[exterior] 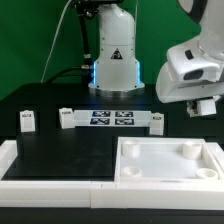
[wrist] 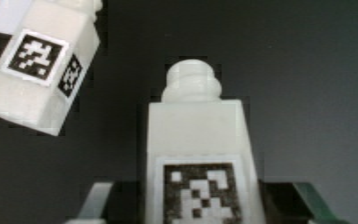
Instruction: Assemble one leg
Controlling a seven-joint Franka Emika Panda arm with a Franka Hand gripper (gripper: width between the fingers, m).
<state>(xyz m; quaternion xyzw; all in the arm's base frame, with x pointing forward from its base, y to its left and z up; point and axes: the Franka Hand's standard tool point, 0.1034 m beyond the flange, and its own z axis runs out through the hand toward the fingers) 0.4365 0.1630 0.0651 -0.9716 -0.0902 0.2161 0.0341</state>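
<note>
In the wrist view a white leg (wrist: 202,150) with a black-and-white marker on its face and a rounded peg at its end sits between my fingers (wrist: 101,200). My gripper (wrist: 202,205) is shut on it. A second leg (wrist: 43,60) lies close beside it on the black table. In the exterior view my gripper (exterior: 203,106) hangs above the table at the right, behind the large white panel (exterior: 170,165). Three more legs lie on the table: one (exterior: 27,121), a second (exterior: 66,118) and a third (exterior: 157,122).
The marker board (exterior: 110,119) lies in the middle of the table between the legs. A white raised border (exterior: 40,172) runs along the front left. The robot base (exterior: 115,60) stands at the back.
</note>
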